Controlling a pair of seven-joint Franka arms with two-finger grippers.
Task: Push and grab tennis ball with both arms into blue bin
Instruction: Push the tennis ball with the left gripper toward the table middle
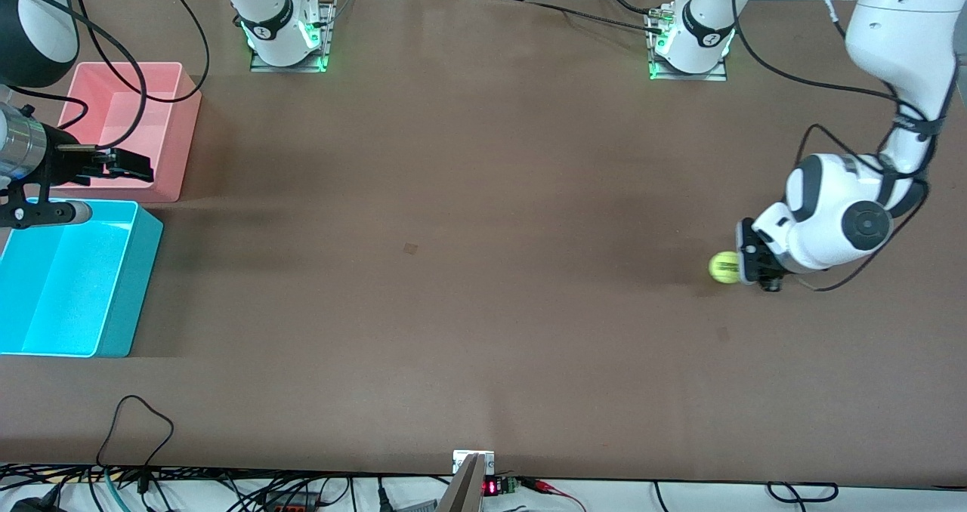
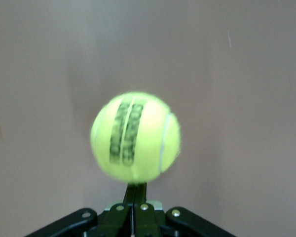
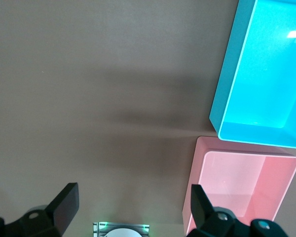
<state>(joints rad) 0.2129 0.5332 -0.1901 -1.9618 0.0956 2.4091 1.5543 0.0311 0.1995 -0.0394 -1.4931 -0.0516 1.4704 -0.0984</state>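
We saw two white arms with rounded grey-black joints and black cables looping along them. The left arm (image 1: 899, 36) ended in a bulbous white wrist with a dark round cap and a black end effector (image 1: 744, 264). The right end effector (image 1: 128, 163) was black too, on a silver cylinder. Both bases sat on metal plates, glowing green.

Shows right gripper (image 3: 133, 207) with fingers (image 3: 64, 202) spread wide above brown table (image 3: 89, 74); blue bin (image 3: 227, 98) just beside pink bin (image 3: 197, 173).
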